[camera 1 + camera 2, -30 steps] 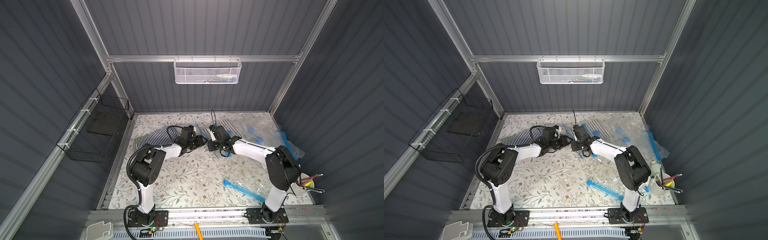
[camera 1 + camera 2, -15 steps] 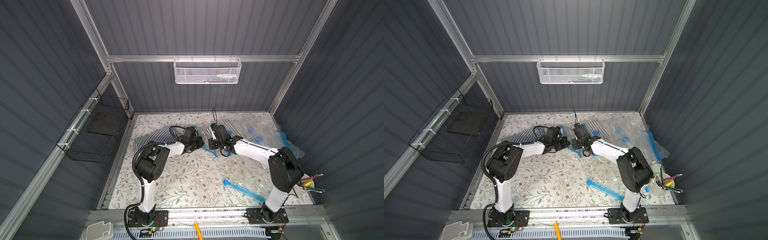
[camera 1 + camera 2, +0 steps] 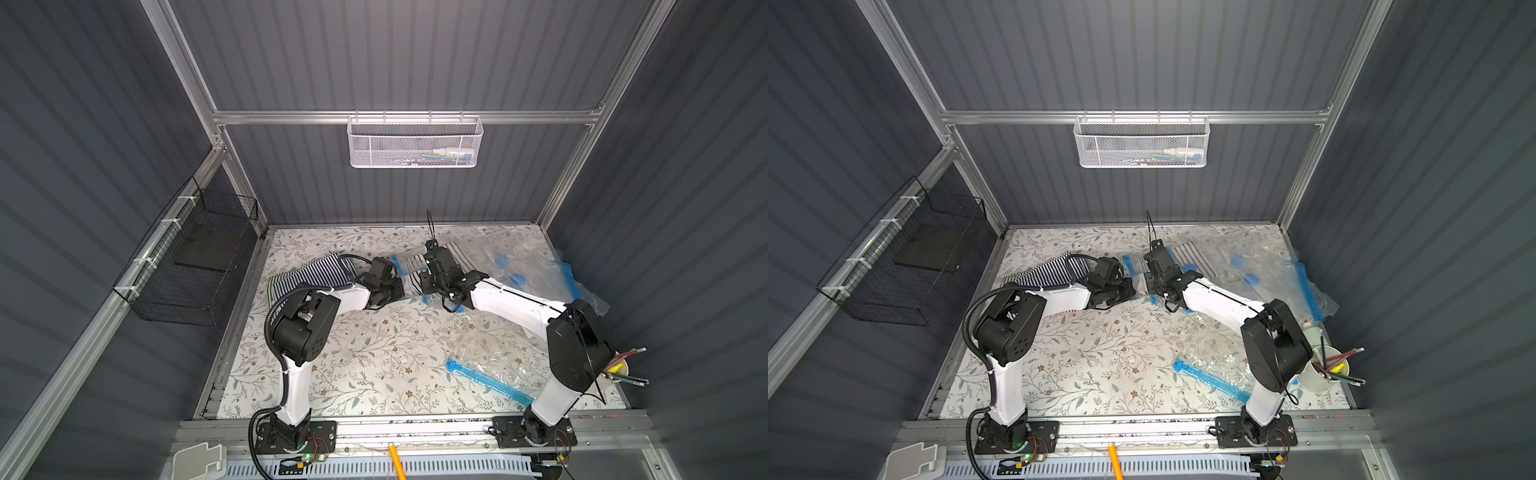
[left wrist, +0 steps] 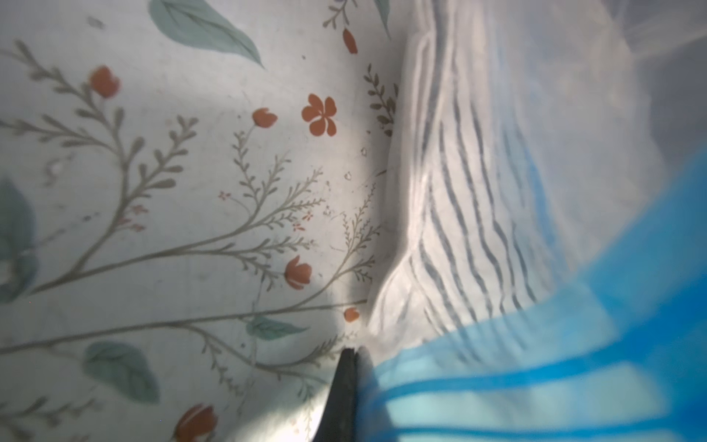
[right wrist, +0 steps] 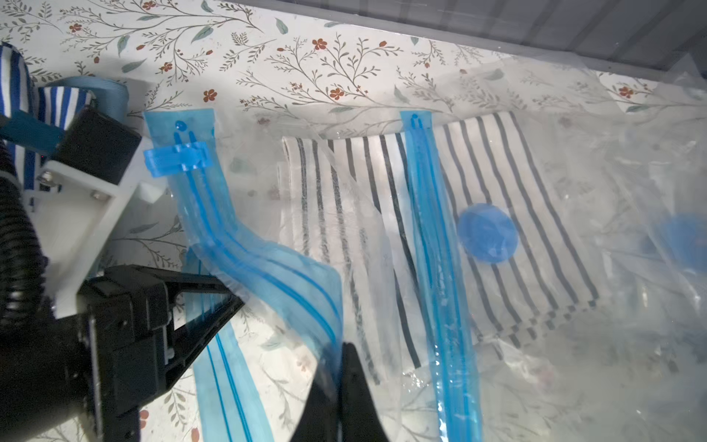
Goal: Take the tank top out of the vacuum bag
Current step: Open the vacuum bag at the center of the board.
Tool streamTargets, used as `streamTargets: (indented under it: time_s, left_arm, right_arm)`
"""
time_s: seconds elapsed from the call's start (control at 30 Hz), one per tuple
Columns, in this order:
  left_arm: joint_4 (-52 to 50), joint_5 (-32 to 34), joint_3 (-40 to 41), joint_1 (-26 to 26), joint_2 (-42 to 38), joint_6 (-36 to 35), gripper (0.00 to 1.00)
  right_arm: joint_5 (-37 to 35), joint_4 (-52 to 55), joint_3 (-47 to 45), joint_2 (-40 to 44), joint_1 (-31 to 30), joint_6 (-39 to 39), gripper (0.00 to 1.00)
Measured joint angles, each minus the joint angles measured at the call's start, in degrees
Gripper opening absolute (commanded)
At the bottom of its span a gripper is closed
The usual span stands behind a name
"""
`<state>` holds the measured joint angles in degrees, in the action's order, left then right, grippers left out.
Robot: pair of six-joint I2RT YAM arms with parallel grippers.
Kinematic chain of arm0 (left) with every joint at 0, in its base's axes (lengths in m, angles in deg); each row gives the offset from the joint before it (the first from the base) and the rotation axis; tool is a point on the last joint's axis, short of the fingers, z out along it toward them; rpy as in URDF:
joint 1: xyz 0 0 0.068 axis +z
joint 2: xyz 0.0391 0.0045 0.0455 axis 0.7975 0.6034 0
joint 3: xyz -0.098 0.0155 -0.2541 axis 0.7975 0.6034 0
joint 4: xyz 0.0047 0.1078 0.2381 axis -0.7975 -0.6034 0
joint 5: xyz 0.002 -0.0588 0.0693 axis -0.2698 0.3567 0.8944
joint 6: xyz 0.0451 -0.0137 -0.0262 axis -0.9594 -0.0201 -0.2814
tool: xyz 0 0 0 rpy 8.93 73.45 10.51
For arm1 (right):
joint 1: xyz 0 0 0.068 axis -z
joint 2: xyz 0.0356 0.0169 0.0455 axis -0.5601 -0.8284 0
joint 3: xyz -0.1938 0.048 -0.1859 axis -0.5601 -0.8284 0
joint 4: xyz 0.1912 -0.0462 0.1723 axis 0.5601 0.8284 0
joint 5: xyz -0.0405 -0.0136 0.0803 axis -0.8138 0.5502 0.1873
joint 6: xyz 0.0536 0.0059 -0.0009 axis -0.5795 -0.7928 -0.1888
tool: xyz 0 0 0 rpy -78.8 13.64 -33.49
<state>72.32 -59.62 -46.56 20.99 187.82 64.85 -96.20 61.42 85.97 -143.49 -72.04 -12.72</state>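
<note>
I have my left pincer point(image 4: 352, 354) and right pincer point(image 5: 338, 367) each clamped on the blue mouth strip of the vacuum bag point(image 5: 264, 268), with the striped tank top point(image 5: 336, 183) inside, stretching rightward beyond it, nearest the right pincer.

No words, names, numbers or signs to read anywhere. None on the vacuum bag point(image 5: 264, 264), none on the tank top point(image 5: 382, 172) inside it.
</note>
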Motion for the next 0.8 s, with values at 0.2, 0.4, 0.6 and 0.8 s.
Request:
streamTargets:
  time_s: [0.2, 0.4, 0.6, 0.8]
  left_arm:
    - [-2.67, 3.41, 4.39, 0.2, -10.36, -2.01, 0.62]
    - [-6.75, 4.15, 3.56, 0.5, -12.09, -3.39, 0.67]
    - [-6.78, 3.08, 5.18, 0.61, -17.11, -1.6, 0.46]
    - [-2.12, -1.09, 5.05, 0.76, -18.27, 1.49, 0.38]
  right_arm:
    - [0.52, -1.11, 0.0, -0.35, -1.18, -0.7, 0.0]
    - [0.66, -2.64, 0.0, -1.09, -1.36, -1.55, 0.0]
    - [1.14, -3.76, -0.04, -1.55, -2.23, -2.27, 0.0]
    - [2.01, -5.09, -0.46, -2.29, -2.69, -3.41, 0.0]
